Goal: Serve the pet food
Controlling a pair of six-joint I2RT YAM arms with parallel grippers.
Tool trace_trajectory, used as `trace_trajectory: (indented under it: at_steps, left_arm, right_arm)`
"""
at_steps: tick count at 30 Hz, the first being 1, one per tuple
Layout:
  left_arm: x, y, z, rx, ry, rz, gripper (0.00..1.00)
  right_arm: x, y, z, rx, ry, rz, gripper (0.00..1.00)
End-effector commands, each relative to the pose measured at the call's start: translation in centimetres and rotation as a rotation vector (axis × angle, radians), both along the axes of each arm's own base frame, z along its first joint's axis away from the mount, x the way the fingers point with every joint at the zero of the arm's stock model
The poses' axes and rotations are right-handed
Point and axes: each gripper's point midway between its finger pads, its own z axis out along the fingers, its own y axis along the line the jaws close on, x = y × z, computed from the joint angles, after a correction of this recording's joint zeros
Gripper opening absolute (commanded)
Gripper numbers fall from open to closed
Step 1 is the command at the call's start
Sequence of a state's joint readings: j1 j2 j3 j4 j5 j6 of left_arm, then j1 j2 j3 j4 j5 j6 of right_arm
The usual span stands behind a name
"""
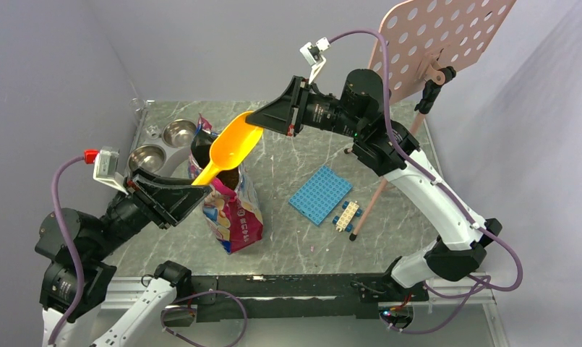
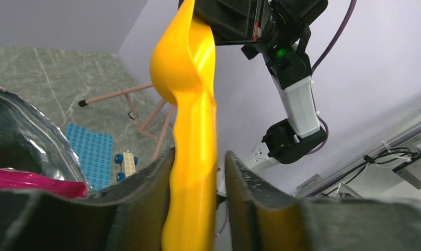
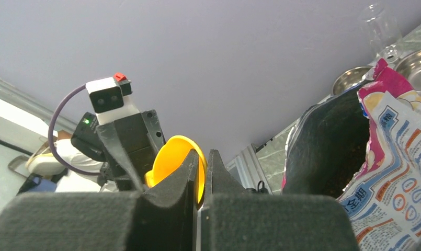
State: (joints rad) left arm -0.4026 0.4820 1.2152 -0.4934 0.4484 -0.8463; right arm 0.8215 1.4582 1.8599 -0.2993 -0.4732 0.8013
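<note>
Left gripper [image 2: 198,159] stands part open round the one scoop's [image 1: 233,144] handle, with a gap on one side that only its wrist view shows. One pouch [image 1: 233,210] holds the kibble [image 3: 346,184]. Right gripper [image 3: 203,157] pinches the scoop's rim. Two bowls [image 1: 179,132] sit beyond.

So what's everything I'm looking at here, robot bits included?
Scoop: one, orange-yellow, held in the air over the pouch.
Pouch: one, pink, printed, standing open left of centre.
Pet food: dark brown, inside the pouch.
Bowls: two, steel, far left in a grey stand.
Glass: one, clear, far left corner.
Studded plate: one, blue, centre right.
Toy block: one, white and blue, beside the plate.
Board with holes: one, pink, on a stand far right.
Table: grey, marbled.
Left pincer: black, either side of the scoop's handle.
Right pincer: black, clamped on the scoop's rim.
</note>
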Motion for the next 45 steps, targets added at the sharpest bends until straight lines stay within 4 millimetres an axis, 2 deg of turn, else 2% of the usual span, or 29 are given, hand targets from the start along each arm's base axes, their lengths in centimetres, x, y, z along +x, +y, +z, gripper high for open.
trace_trajectory:
  at_steps: [1, 3, 5, 7, 13, 22, 27, 33, 34, 37, 38, 39, 40, 45]
  left_arm:
    - [-0.1, -0.8, 0.9, 0.034, -0.035, -0.048, 0.54]
    - [-0.4, -0.7, 0.8, 0.065, -0.04, -0.054, 0.65]
    - [-0.7, -0.4, 1.0, 0.094, -0.054, -0.046, 0.68]
    - [-0.7, -0.3, 0.3, 0.128, -0.034, -0.035, 0.64]
    - [-0.4, -1.3, 0.2, 0.107, -0.02, -0.095, 0.51]
    - [0.0, -2.5, -0.4, 0.109, 0.019, -0.167, 0.43]
    - [0.2, -2.7, -0.8, 0.126, 0.037, -0.177, 0.26]
    - [0.2, -2.8, -1.1, 0.133, 0.037, -0.189, 0.28]
    - [0.2, -2.9, -1.0, 0.132, 0.031, -0.193, 0.23]
    - [0.4, -2.8, -0.6, 0.144, 0.012, -0.184, 0.0]
    - [0.6, -2.6, -0.5, 0.154, 0.004, -0.165, 0.0]
    - [0.7, -2.3, -0.4, 0.166, -0.01, -0.135, 0.0]
    - [0.9, -1.8, -0.3, 0.178, -0.023, -0.1, 0.0]
    - [1.0, 1.5, 0.1, 0.194, -0.068, 0.112, 0.0]
  right_arm:
    - [-0.6, -0.6, 0.8, -0.016, -0.072, -0.005, 0.0]
    - [-0.6, -1.0, 0.8, -0.032, -0.088, -0.018, 0.0]
    - [-0.7, -1.2, 0.6, -0.039, -0.094, -0.021, 0.0]
    - [-0.8, -1.3, 0.5, -0.037, -0.091, -0.016, 0.0]
    - [-0.8, -1.1, 0.3, -0.029, -0.077, -0.011, 0.0]
    - [-0.7, -0.9, 0.6, -0.012, -0.065, -0.006, 0.0]
    - [-0.6, -1.1, 0.8, -0.013, -0.071, -0.019, 0.0]
    - [-0.5, -1.2, 0.8, -0.018, -0.075, -0.033, 0.0]
    - [-0.4, -1.2, 0.7, -0.02, -0.075, -0.032, 0.0]
    - [-0.2, -1.2, 0.5, -0.03, -0.077, -0.043, 0.0]
    - [-0.2, -1.3, 0.4, -0.037, -0.08, -0.047, 0.0]
    - [0.0, -1.3, 0.1, -0.048, -0.082, -0.058, 0.05]
    - [0.2, -1.5, 0.0, -0.059, -0.086, -0.07, 0.15]
    - [1.4, -2.4, -1.6, -0.142, -0.106, -0.153, 0.74]
